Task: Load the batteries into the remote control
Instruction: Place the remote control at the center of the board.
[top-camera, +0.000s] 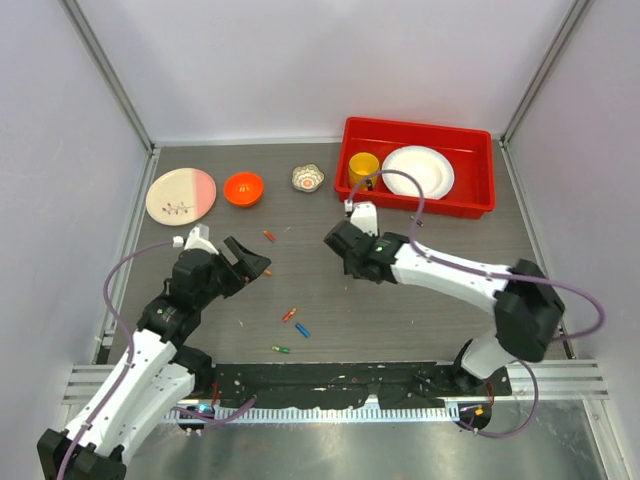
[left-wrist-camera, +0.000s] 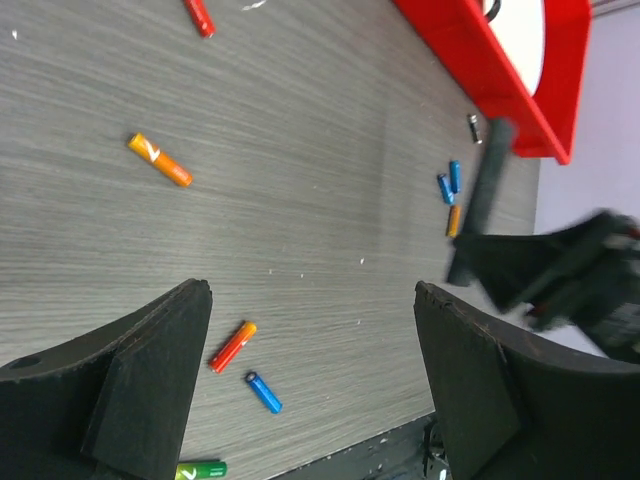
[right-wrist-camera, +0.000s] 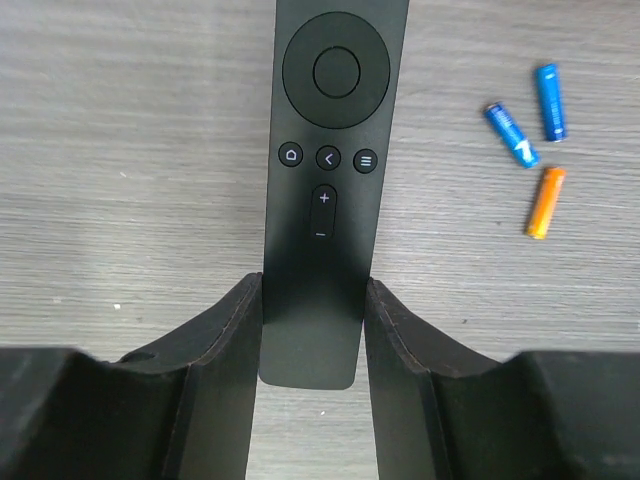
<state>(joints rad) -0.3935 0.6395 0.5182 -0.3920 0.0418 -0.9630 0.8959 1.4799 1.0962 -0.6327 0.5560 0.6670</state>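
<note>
My right gripper (right-wrist-camera: 313, 290) is shut on the near end of the remote control (right-wrist-camera: 325, 130), a slim black bar held button side up above the table. In the left wrist view the remote (left-wrist-camera: 485, 190) sticks out of the right gripper (left-wrist-camera: 560, 270). Two blue batteries (right-wrist-camera: 512, 134) and an orange one (right-wrist-camera: 545, 202) lie just right of it. My left gripper (left-wrist-camera: 310, 290) is open and empty above the table. Below it lie a red-orange battery (left-wrist-camera: 232, 346), a blue one (left-wrist-camera: 264, 392) and a green one (left-wrist-camera: 200, 469). In the top view my left gripper (top-camera: 250, 262) is left of the right gripper (top-camera: 340, 245), which hides the remote.
A red bin (top-camera: 470, 205) at the back right holds a yellow cup (top-camera: 363, 166) and a white plate (top-camera: 418, 172). An orange bowl (top-camera: 243, 188), a pink and cream plate (top-camera: 181, 194) and a small patterned cup (top-camera: 308, 178) stand along the back. More batteries (top-camera: 268, 236) lie mid-table.
</note>
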